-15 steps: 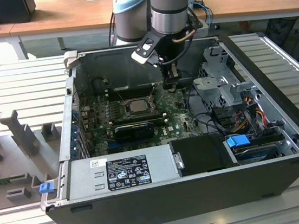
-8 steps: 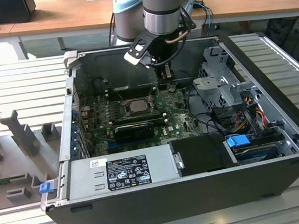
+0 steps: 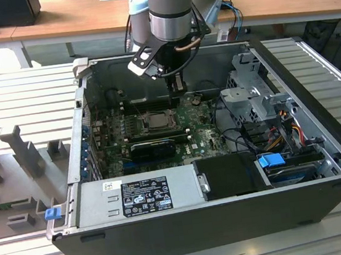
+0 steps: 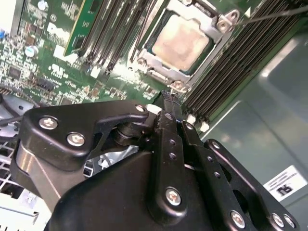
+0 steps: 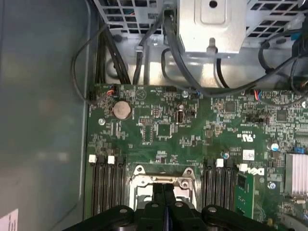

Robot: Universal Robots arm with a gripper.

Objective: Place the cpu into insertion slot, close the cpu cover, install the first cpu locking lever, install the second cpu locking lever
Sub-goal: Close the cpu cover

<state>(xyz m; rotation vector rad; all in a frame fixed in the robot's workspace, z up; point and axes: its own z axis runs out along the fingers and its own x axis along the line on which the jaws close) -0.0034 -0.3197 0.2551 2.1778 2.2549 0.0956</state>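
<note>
A ribbed grey metal table carries a large black computer case, lying on its side with the open side up, in the middle of the table. A silver-and-grey robot arm reaches down into the case from its far edge.

Inside, a grey boxy power supply runs along the case's near wall, toward the exterior view's left. A perforated grey metal drive cage stands against the wall at the exterior view's right. The green circuit board covers the case floor, with long black memory slots on either side of the socket.

The black gripper hangs just above the far edge of the socket. Its two fingers are pressed together, and nothing can be seen between them.

The square insertion slot with a metal rim sits near the middle of the board. The dull-metal frame-shaped cpu cover lies flat on it. The flat square silvery-grey cpu is seated in the slot, its face showing through the cover's cut-out.

A thin steel wire lever juts out from one corner of the slot over the memory slots. Whether it is latched cannot be told.

A round silver coin battery sits near the board's corner, well apart from the socket.
</note>
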